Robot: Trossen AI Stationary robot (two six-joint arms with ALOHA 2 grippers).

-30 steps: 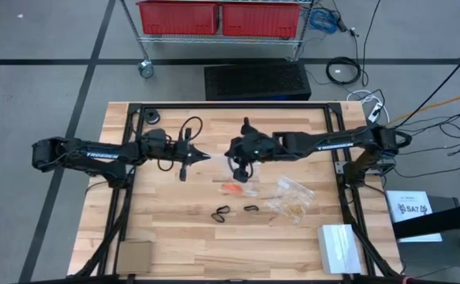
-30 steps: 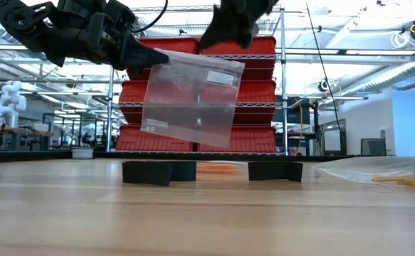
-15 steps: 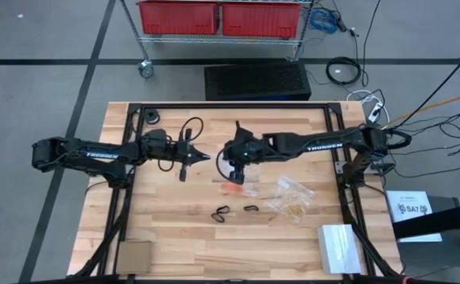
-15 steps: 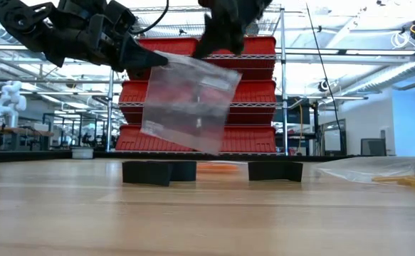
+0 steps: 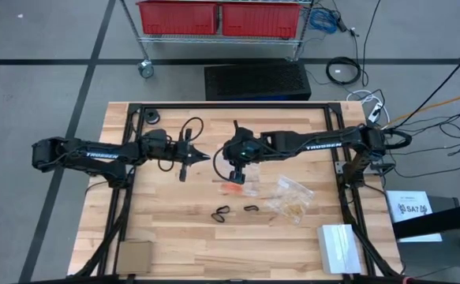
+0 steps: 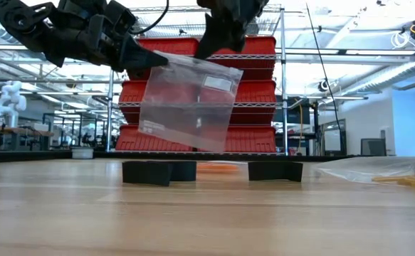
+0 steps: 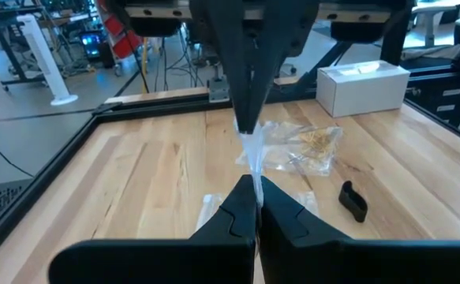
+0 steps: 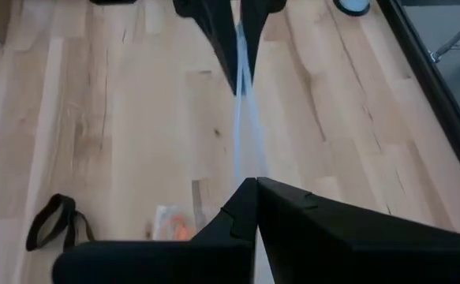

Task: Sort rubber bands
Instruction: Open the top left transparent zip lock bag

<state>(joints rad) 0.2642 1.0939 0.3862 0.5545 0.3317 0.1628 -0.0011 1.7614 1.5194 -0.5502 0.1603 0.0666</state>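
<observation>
The left arm is holding one clear bag (image 6: 186, 99) up in the air over the middle of the desk (image 5: 166, 229). Left end effector (image 5: 205, 157) pinches its left corner, right end effector (image 5: 230, 158) is shut near its top edge. Rubber bands: black loops (image 5: 221, 212) and an orange bunch (image 5: 231, 190) lie on the wood just nearer, tan ones (image 5: 293, 210) in another bag to the right.

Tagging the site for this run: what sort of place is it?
Probably a robotics lab or workshop: red plastic bins on a wire metal rack, loose black cables on the grey floor, more workbenches behind the wooden butcher-block table.
</observation>
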